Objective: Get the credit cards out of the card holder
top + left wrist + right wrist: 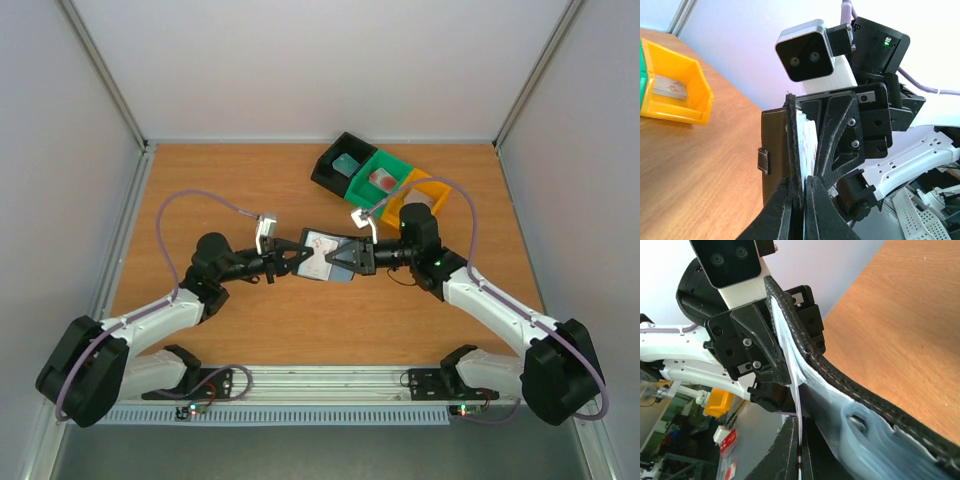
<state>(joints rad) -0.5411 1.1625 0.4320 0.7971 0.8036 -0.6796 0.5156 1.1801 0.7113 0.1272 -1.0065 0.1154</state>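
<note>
The card holder (318, 262) hangs open above the table's middle, held between my two grippers. Its black cover (775, 145) and small tab (763, 160) show in the left wrist view. My left gripper (297, 255) (799, 181) is shut on the holder's edge. A whitish credit card (322, 248) sits in the pale blue pocket (875, 435). My right gripper (343, 257) (800, 422) is shut on that card's thin edge (799, 405). A teal card (346, 165) lies in the black tray and a red card (382, 181) in the green tray.
Three trays stand in a row at the back right: black (328, 170), green (396, 163) and yellow (432, 190) (695, 107). A pale flat piece (669, 86) lies in the yellow one. Grey walls close off the back and both sides.
</note>
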